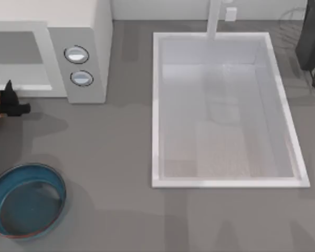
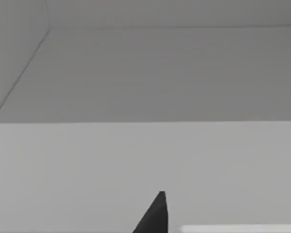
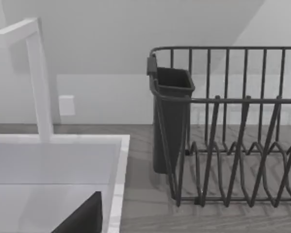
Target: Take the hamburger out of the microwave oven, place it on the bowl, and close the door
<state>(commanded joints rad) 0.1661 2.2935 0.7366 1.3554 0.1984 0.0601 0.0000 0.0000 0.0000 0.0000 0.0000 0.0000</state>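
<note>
The left gripper (image 1: 18, 102) sits at nine o'clock before the microwave oven (image 1: 68, 47), its arm cut off by the frame; whether its fingers are apart I cannot tell. The bowl (image 1: 55, 184), at seven o'clock, holds nothing. The sink (image 1: 157, 105) sits centre-right. The right wrist view shows a dish rack (image 3: 233, 126) with a dark cup (image 3: 169, 121).

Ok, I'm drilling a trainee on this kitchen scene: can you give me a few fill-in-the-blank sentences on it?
1. The bowl sits near the top view's bottom ____ corner.
2. The microwave oven has ____ round knobs on its side panel.
3. The white sink lies to the ____ of the microwave oven.
4. The left gripper is just in front of the ____.

Missing: left; two; right; microwave oven
</note>
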